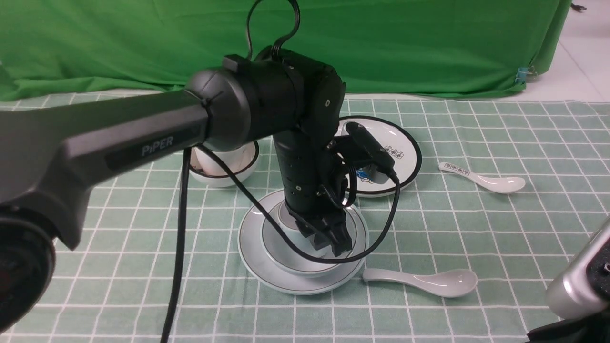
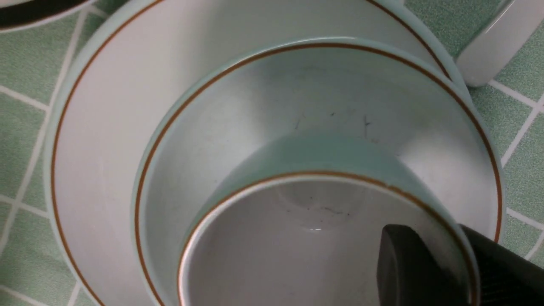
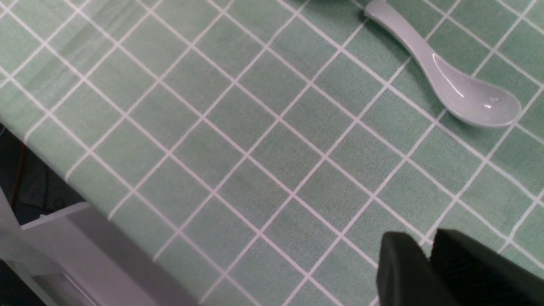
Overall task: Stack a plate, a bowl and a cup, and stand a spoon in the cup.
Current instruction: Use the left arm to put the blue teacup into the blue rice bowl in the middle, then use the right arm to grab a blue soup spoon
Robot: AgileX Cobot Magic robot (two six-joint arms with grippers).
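The pale blue-grey plate [image 1: 257,269] lies on the checked cloth with the matching bowl [image 1: 286,252] on it. My left gripper [image 1: 329,240] reaches down into the bowl. In the left wrist view my left gripper [image 2: 446,244] is shut on the wall of the cup [image 2: 297,238], one finger inside and one outside. The cup sits within the bowl [image 2: 263,106] on the plate [image 2: 106,127]; I cannot tell if it touches the bottom. The plain white spoon [image 1: 419,281] lies right of the plate, and also shows in the right wrist view [image 3: 450,85]. My right gripper [image 3: 427,242] is partly open and empty above the cloth.
A black-rimmed plate with cartoon figures [image 1: 400,143] lies behind the stack. A black-rimmed white bowl [image 1: 224,166] stands at the back left. A spoon with printed marks [image 1: 481,177] lies at the right. The right arm's silver housing [image 1: 579,281] is at the front right, by the table edge [image 3: 63,178].
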